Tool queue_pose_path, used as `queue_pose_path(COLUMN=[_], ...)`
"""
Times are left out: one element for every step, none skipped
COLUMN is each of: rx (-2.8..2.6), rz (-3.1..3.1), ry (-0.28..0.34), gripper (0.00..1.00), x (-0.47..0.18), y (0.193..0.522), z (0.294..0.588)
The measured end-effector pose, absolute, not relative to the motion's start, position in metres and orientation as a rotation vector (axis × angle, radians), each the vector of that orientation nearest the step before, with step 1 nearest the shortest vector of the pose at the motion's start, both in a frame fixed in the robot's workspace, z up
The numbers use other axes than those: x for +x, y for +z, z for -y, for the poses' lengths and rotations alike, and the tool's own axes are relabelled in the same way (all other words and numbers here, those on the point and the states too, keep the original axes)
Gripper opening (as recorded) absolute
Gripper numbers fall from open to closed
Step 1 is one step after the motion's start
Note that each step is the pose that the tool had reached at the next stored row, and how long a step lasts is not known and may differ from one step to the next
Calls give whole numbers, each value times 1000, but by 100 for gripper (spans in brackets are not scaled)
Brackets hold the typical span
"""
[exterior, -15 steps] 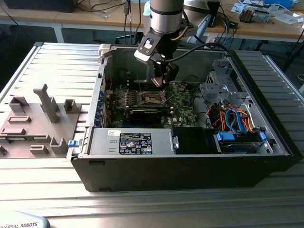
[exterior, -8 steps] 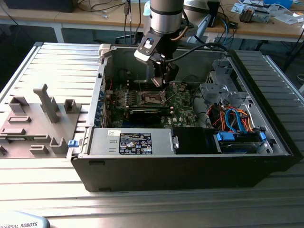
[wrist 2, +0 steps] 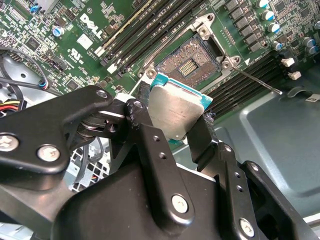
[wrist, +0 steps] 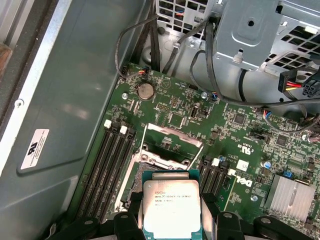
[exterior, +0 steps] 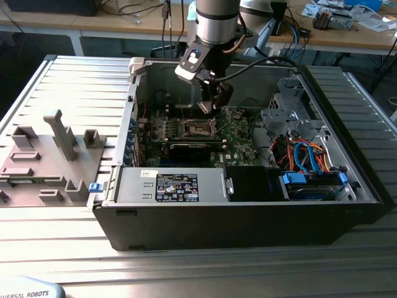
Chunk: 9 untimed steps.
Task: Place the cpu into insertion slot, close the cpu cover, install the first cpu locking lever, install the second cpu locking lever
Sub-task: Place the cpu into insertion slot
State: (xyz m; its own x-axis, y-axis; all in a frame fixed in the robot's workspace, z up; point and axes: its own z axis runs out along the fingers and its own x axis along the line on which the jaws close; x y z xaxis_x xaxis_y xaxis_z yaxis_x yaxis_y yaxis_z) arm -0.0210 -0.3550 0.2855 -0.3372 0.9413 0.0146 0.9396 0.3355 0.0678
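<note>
The tool (wrist: pixel 172 222) pinches the cpu (wrist: pixel 171 205), a small square chip with a silvery-grey lid and a green rim, by two opposite edges. The chip hangs just above the insertion slot (wrist 2: pixel 187 62), whose contacts lie bare. Beyond it the cpu cover (wrist: pixel 170 131) stands raised. Memory slots (wrist: pixel 107 165) flank the slot closely.

In the exterior view the end effector (exterior: pixel 214 112) blocks sight of what it carries, and the arm (exterior: pixel 217 18) runs off the top edge. In the first wrist view the picture's edge cuts the cpu (wrist: pixel 171 206) short; in the second wrist view it covers one corner of the insertion slot (wrist 2: pixel 187 60)
</note>
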Motion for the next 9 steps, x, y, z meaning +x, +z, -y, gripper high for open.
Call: queue_pose_path(rx=[1794, 1795, 1797, 1799, 1801, 1802, 1804, 1805, 1806], rz=[-2544, -2543, -2541, -2540, -2539, -2538, -2536, -2535, -2535], ry=[99, 99, 99, 99, 99, 99, 99, 99, 99], gripper=[54, 54, 54, 54, 54, 54, 54, 54, 54], x=[-21, -21, -21, -21, -21, -21, -21, -21, -21], y=[285, 285, 285, 285, 285, 285, 285, 285, 285], z=[355, 355, 355, 355, 355, 355, 355, 355, 355])
